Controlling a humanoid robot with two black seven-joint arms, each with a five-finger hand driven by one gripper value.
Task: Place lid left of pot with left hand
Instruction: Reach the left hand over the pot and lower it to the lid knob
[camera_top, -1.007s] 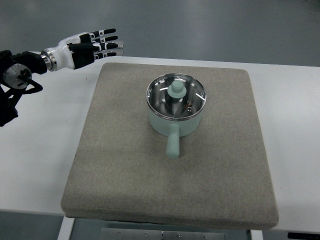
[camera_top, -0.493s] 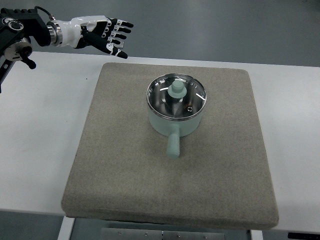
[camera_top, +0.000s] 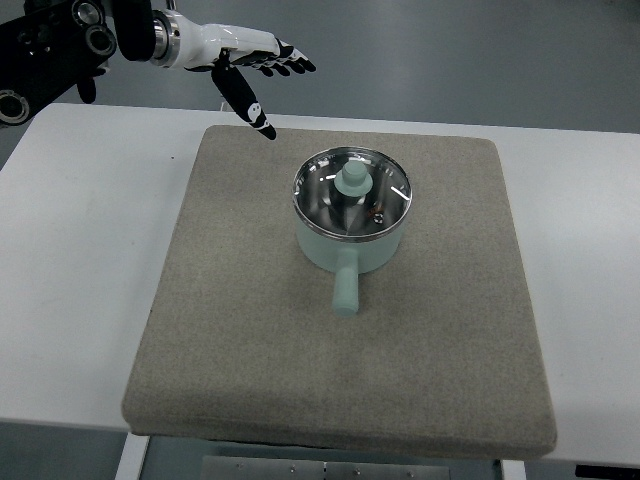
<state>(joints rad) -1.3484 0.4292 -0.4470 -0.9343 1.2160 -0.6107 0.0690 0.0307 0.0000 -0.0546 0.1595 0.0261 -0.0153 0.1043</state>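
Top view: mat (camera_top: 230, 360) bare on the near left, leaving room for a set-down; mid-mat, pot (camera_top: 350, 240) with handle toward camera, lid (camera_top: 351, 190) seated on its rim; far left, left hand (camera_top: 245, 70) empty, fingers apart, thumb dropped, seemingly readied for the knob.

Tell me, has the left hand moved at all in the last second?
Yes. The left hand has shifted toward the picture's right and up, fingers spread, now above the mat's far-left corner, closer to the pot, whose lid stays on.
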